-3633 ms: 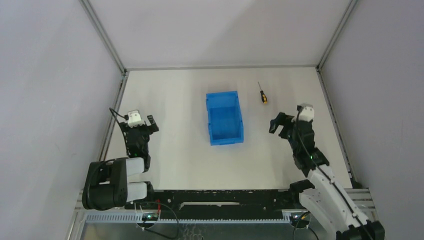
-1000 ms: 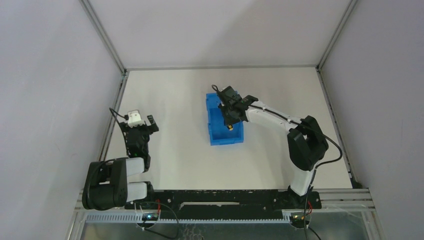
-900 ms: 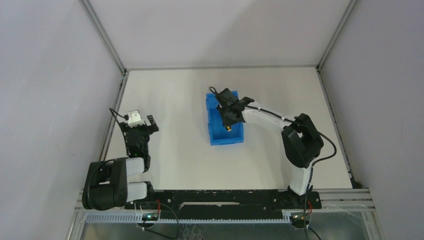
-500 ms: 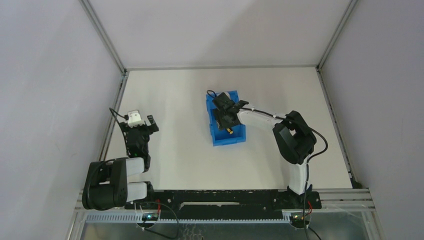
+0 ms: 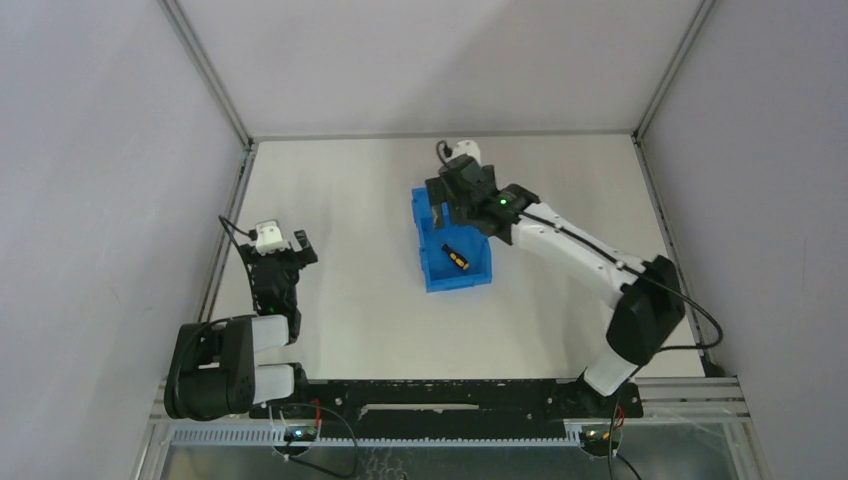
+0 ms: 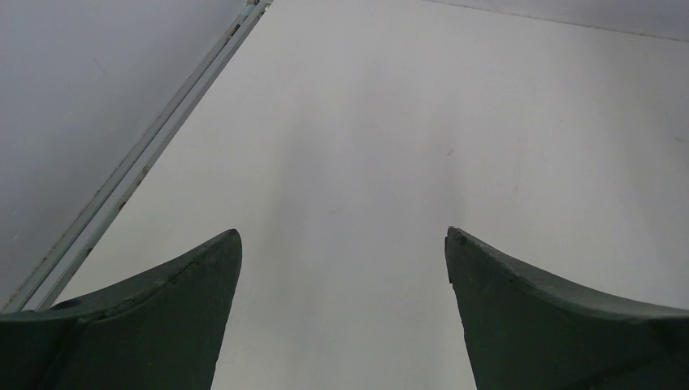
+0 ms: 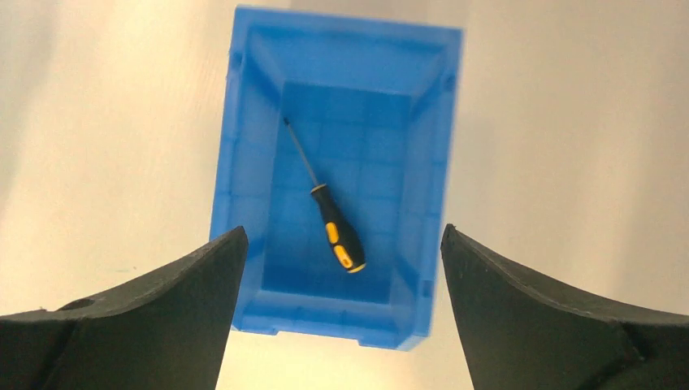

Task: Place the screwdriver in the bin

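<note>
The black-and-yellow screwdriver lies on the floor of the blue bin, free of any gripper. In the right wrist view the screwdriver lies slantwise inside the bin, its thin shaft pointing to the far left corner. My right gripper is open and empty, raised above the bin; in the top view it hangs over the bin's far end. My left gripper is open and empty over bare table, at the left in the top view.
The white table is walled by grey panels with metal rails along the left and right sides. The right arm stretches from the near right base across to the bin.
The right gripper carried the screwdriver into the bin, let it go and opened, then rose and drew back toward the bin's far end. The screwdriver now lies in the bin. The left arm has not moved.
</note>
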Action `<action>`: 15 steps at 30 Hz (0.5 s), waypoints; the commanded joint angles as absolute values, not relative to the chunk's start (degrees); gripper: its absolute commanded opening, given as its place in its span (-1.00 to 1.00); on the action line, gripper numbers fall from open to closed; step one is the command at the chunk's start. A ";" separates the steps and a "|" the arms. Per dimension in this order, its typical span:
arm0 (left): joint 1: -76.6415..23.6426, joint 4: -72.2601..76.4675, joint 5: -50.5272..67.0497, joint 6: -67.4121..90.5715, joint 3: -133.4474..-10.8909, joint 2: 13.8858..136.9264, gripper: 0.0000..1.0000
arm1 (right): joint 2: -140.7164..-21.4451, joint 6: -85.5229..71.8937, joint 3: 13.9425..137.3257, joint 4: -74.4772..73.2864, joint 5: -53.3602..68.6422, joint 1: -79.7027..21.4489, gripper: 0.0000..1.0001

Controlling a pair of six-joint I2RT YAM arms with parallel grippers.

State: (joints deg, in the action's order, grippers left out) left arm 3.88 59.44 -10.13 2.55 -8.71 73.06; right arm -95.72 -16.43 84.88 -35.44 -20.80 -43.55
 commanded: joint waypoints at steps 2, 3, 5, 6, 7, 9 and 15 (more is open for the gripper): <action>3.80 61.17 -10.07 1.60 -10.81 72.24 1.00 | -87.40 -17.26 81.92 -37.00 -22.79 -36.48 0.99; 3.83 61.17 -10.09 1.66 -10.81 72.20 1.00 | -85.75 -17.57 80.53 -37.00 -22.44 -34.35 0.99; 3.81 61.13 -10.03 1.63 -10.81 72.23 1.00 | -82.85 -17.52 77.94 -37.11 -22.09 -28.93 0.99; 3.76 61.16 -10.04 1.66 -10.88 72.24 1.00 | -81.47 -17.42 77.23 -37.20 -21.83 -27.27 0.99; 3.77 61.17 -10.03 1.67 -10.83 72.22 1.00 | -80.27 -17.34 76.55 -37.48 -21.35 -24.72 0.99; 3.70 61.17 -10.03 1.66 -10.89 72.29 1.00 | -77.39 -18.01 74.85 -37.97 -20.04 -18.62 0.99; 3.73 61.17 -10.07 1.67 -10.87 72.24 1.00 | -71.73 -19.56 70.47 -37.01 -16.19 -8.18 0.99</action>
